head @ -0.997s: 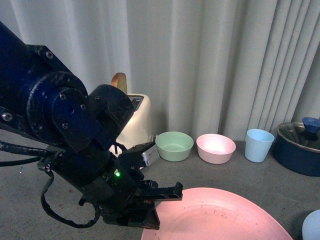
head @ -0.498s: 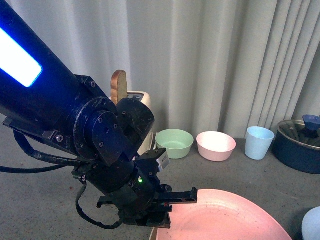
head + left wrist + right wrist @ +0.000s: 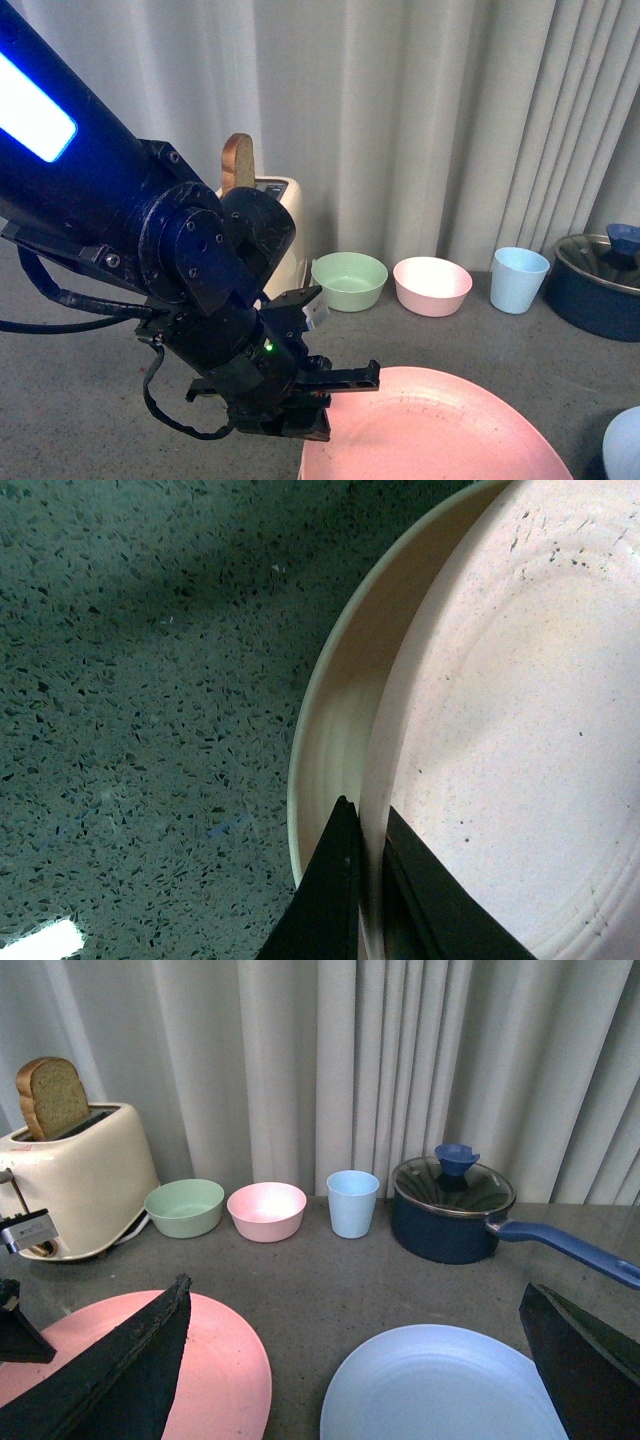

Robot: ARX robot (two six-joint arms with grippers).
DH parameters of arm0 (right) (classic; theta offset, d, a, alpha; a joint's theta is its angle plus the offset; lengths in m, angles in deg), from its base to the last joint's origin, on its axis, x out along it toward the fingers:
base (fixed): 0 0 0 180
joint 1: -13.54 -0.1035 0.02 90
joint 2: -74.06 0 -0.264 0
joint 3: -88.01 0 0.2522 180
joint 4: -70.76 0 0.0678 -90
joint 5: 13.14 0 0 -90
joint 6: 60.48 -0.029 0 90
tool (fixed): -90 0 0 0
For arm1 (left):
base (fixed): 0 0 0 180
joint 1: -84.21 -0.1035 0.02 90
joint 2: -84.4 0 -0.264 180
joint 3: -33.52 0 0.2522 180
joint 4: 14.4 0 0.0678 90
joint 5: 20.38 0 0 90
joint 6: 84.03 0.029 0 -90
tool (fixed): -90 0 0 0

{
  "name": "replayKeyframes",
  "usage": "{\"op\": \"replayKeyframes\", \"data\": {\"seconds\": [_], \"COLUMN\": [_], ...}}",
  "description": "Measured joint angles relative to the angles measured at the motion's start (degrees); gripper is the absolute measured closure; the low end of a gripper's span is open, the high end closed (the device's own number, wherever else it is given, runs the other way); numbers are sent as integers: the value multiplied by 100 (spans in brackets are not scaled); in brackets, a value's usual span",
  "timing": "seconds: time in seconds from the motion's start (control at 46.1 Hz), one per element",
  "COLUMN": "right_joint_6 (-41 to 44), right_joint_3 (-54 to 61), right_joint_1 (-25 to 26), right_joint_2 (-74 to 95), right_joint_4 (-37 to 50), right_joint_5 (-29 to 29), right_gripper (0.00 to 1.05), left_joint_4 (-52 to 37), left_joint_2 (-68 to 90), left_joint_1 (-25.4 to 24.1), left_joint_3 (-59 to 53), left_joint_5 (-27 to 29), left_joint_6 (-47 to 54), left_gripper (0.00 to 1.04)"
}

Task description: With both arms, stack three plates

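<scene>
You have three plates to count: one pink plate, one cream plate and one blue plate. You will find the cream plate only in the left wrist view, and the blue plate shows best in the right wrist view. You can count two bowls: one green bowl and one pink bowl. There is one cup, light blue. You have one toaster, and in it a single bread slice. You also have one pot, dark blue, with one lid and one handle.
</scene>
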Motion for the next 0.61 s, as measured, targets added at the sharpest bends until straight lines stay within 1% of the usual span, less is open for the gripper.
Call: {"op": "replayKeyframes", "data": {"seconds": [0.087, 0.108, 0.173, 0.217, 0.238, 0.282, 0.303, 0.39, 0.477, 0.607], "right_joint_6": [0, 0, 0, 0, 0, 0, 0, 0, 0, 0], "right_joint_3": [0, 0, 0, 0, 0, 0, 0, 0, 0, 0], "right_joint_1": [0, 0, 0, 0, 0, 0, 0, 0, 0, 0], "right_joint_2": [0, 0, 0, 0, 0, 0, 0, 0, 0, 0], "right_joint_4": [0, 0, 0, 0, 0, 0, 0, 0, 0, 0], "right_joint_5": [0, 0, 0, 0, 0, 0, 0, 0, 0, 0], "right_gripper": [7, 7, 7, 7, 7, 7, 7, 7, 7, 7], "left_joint_4": [15, 26, 66, 83, 92, 92, 92, 94, 94, 103], "left_joint_2": [0, 0, 0, 0, 0, 0, 0, -46, -118, -382], "left_joint_1": [-2, -4, -9, -17, -20, -24, -28, -46, -57, -94], "left_joint_3": [0, 0, 0, 0, 0, 0, 0, 0, 0, 0], "left_joint_5": [-15, -50, -140, -146, -162, -195, -195, -219, -219, -190], "left_joint_6": [39, 46, 66, 70, 70, 72, 72, 107, 127, 249], "left_gripper": [101, 100, 87, 77, 73, 62, 59, 39, 29, 7]}}
